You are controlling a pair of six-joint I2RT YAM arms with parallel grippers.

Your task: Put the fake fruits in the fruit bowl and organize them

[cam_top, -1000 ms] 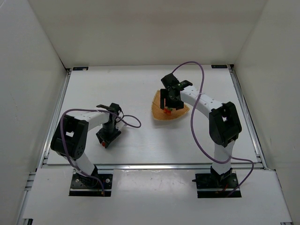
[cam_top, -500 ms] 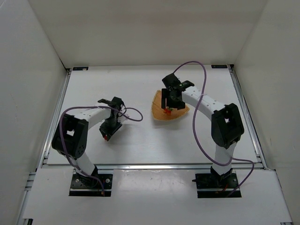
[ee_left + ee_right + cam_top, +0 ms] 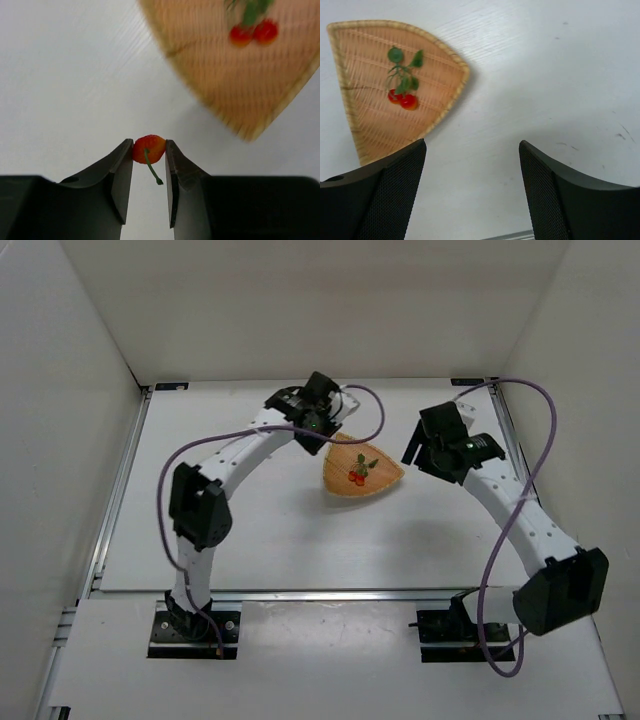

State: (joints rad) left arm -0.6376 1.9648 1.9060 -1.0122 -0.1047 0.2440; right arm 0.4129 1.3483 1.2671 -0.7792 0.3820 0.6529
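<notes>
We judge the step in hand to be the carrying of the last fruit to the basket: our left gripper is pinched narrow on the single cherry, a finger on each side of the red ball and its thin green stem hanging free between them. In the left wrist view the cherry is above the bare white table, near the edge of the wicker basket but not yet over the weave; the basket is blurred there. The cherry cluster with its leaves already lies inside the basket, towards the middle. Our right gripper is spread wide and empty, above the table beside the basket and well apart from the fruit. The next move, as we read it, is to bring the left gripper over the open weave, lower it close to the bottom, and part the fingers so that the cherry rests near the cluster without rolling to the rim or knocking the pair
</notes>
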